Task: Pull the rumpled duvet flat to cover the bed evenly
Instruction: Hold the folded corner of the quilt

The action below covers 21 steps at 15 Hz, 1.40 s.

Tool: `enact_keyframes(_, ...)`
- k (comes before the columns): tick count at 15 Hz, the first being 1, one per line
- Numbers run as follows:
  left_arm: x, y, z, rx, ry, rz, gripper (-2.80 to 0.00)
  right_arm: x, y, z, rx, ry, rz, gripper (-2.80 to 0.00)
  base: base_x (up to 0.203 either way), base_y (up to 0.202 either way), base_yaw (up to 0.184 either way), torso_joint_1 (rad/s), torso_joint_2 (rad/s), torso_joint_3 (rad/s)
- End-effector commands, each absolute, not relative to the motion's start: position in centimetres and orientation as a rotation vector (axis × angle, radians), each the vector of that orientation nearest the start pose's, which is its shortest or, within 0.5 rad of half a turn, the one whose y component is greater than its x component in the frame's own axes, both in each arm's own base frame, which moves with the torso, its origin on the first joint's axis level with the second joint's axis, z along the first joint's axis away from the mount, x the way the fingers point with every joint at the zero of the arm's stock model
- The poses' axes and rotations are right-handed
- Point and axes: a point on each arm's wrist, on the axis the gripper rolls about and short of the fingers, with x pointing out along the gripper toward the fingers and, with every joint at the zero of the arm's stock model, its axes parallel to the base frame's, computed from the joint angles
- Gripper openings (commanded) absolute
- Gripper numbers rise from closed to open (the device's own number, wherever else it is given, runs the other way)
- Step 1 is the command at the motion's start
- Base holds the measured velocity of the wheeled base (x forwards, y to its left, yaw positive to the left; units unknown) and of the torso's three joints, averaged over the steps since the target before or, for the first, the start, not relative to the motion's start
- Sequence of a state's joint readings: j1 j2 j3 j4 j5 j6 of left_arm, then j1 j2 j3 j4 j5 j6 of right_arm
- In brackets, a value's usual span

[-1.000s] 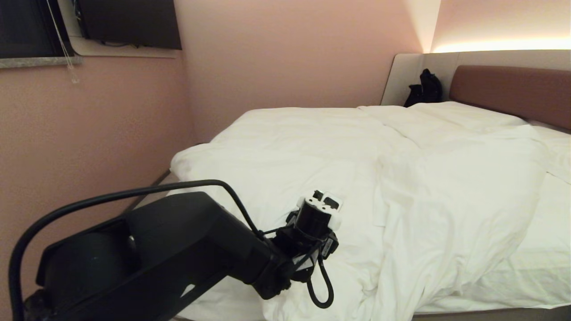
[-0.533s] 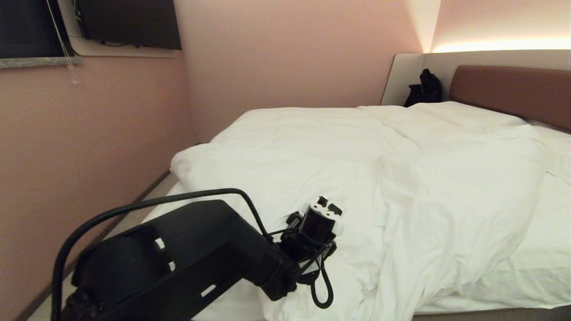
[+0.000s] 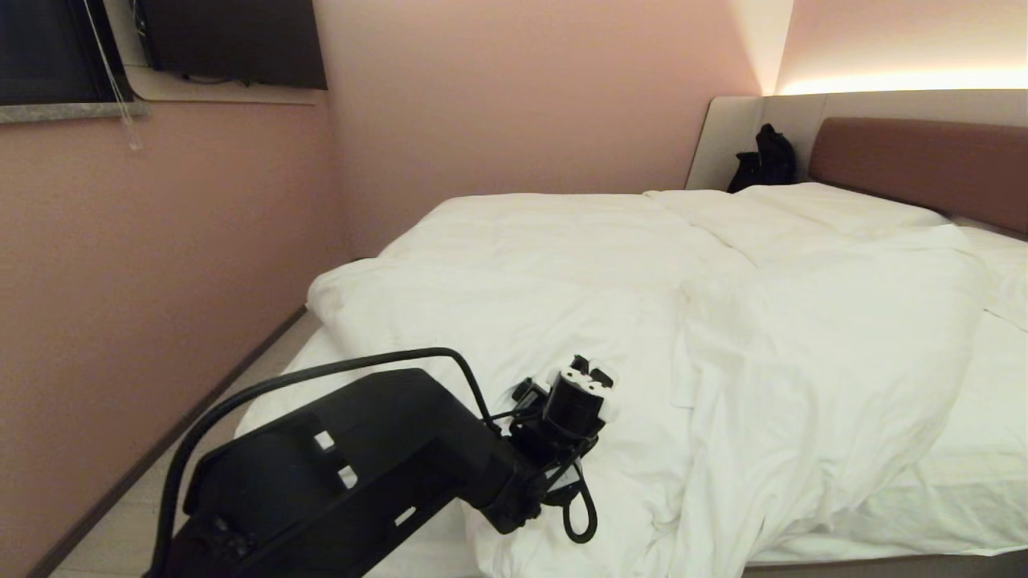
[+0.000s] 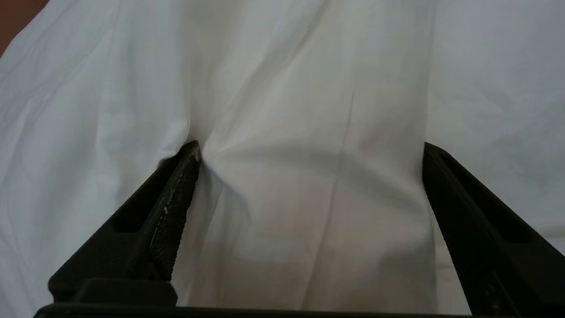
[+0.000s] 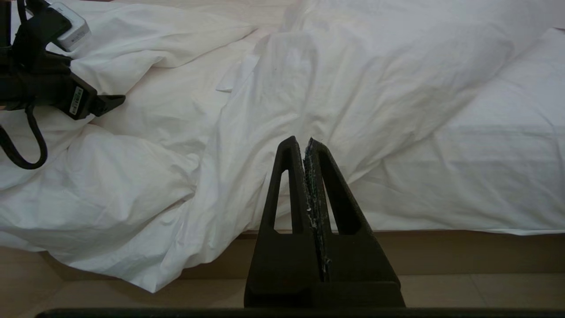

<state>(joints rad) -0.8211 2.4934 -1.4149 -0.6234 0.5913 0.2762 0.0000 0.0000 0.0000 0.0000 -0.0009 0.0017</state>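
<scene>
Wrinkles run all over the duvet (image 3: 610, 281), which you see heaped across the bed (image 3: 875, 566) with a thick fold running from near the pillows (image 3: 827, 205) down toward the near long side, where a bunched corner spills over the mattress edge and hangs to the floor (image 5: 441, 287). To your right of that fold, the thin sheet (image 3: 964, 449) lies bare and flatter, so the cover sits unevenly, piled toward the wall side. Your left hand (image 4: 309, 152) is down on the duvet near the foot of the bed, on the wall side of the fold; its fingers (image 4: 176, 194) stand spread wide, released, with one tip pressed into the fabric so that creases fan out from it, and nothing pinched between them. In the head view you see that arm reach in from the lower left, its black cable looping beside the wrist. Your right hand (image 5: 307, 140) is held up, level, by the near long side of the bed, out of the head view, clenched with its two fingers pressed together on nothing, pointing at the draped part of the duvet. At the right end of the bed you have the brown headboard (image 3: 923, 164) and a dark bag (image 3: 763, 160) sitting in the corner beside it.
</scene>
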Motion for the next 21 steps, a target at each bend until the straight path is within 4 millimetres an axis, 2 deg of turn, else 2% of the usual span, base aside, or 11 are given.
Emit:
enact_keyframes(1, 34.1, -33.6, 1.4, 0.575, 0.324, -0.246, 0.00, -2.3, 0.0, 7.5, 0.002, 0.000, -0.002, -2.80, 0.000, 0.000, 0.000, 0.000, 0.00, 0.000)
enact_keyframes(8, 35.4, -32.2, 1.2, 0.584, 0.335, -0.192, 0.00, -2.3, 0.0, 7.5, 0.003, 0.000, -0.002, -2.80, 0.000, 0.000, 0.000, 0.000, 0.00, 0.000)
enact_keyframes(9, 35.5, -32.1, 1.2, 0.582, 0.337, -0.189, -2.80, -2.3, 0.0, 7.5, 0.002, 0.000, -0.002, -2.80, 0.000, 0.000, 0.000, 0.000, 0.00, 0.000)
enact_keyframes(16, 35.4, -31.9, 1.8, 0.577, 0.330, -0.186, -2.80, -2.3, 0.0, 7.5, 0.002, 0.000, -0.002, -2.80, 0.000, 0.000, 0.000, 0.000, 0.00, 0.000)
enact_keyframes(21, 35.0, -31.2, 4.2, 0.565, 0.311, -0.157, -2.80, -2.3, 0.0, 7.5, 0.002, 0.000, -0.002, -2.80, 0.000, 0.000, 0.000, 0.000, 0.00, 0.000)
